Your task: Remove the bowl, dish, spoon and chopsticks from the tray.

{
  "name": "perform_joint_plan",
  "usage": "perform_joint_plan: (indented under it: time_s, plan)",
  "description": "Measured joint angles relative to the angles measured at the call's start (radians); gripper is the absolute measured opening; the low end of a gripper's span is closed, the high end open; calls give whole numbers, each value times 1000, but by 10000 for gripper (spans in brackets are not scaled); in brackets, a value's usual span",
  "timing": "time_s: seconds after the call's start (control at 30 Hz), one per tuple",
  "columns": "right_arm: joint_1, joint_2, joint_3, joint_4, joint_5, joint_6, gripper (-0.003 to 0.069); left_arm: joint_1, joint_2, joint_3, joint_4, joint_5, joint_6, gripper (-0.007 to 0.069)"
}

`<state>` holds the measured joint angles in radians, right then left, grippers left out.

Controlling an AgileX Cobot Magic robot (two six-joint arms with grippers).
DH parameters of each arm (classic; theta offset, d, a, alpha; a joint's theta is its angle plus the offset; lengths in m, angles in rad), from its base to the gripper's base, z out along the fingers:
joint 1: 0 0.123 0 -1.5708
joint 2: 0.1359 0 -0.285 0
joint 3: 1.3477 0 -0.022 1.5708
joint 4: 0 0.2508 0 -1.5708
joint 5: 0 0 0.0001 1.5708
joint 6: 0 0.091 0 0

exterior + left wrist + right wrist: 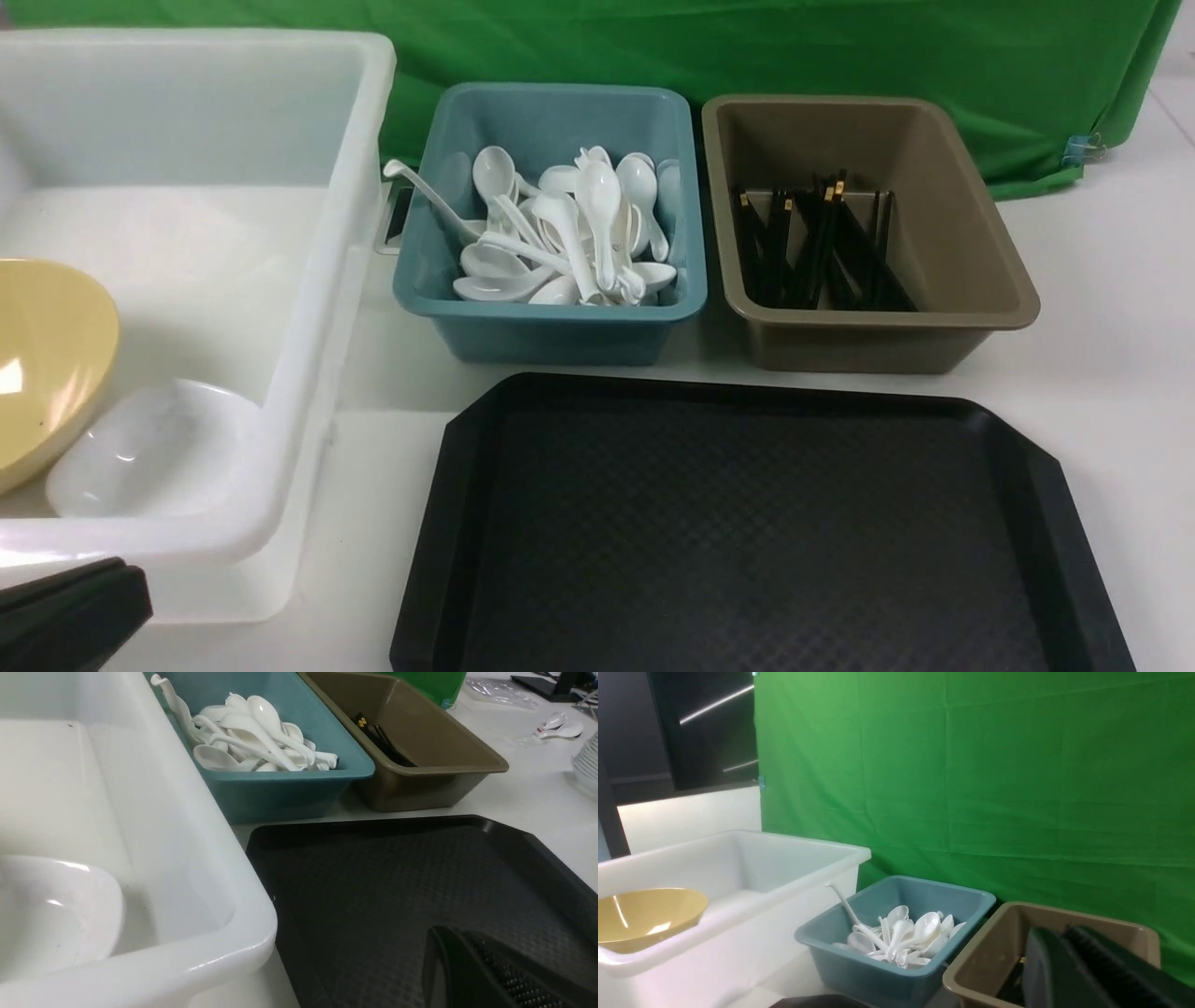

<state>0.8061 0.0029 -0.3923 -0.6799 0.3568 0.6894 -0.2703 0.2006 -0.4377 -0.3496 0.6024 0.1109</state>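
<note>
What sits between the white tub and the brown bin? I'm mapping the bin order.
The teal bin of white spoons sits between the white tub and the brown bin, clearest in the front view.

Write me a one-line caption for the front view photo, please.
Bare black tray, with yellow bowl and white dish in the white tub, spoons and chopsticks sorted into bins.

left gripper (472,970) closed, empty; right gripper (1069,970) closed, empty.
</note>
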Motion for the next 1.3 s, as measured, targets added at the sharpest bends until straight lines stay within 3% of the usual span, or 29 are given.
perform_joint_plan:
  time_s: [0.57, 0.7, 0.8, 1.0, 1.3]
  plan:
    - [0, 0, 0, 1, 0, 0, 79, 0, -5, 0, 41, -2, 0, -16]
    - [0, 2, 0, 1, 0, 0, 85, 10, -20, 8, 129, -30, 26, -15]
    - [0, 2, 0, 1, 0, 0, 92, 81, -82, 55, 215, -93, 33, -11]
    - [0, 2, 0, 1, 0, 0, 106, 235, -183, 214, 243, -244, 45, -6]
    - [0, 2, 1, 2, 0, 0, 128, 274, -198, 439, 277, -381, 7, -6]
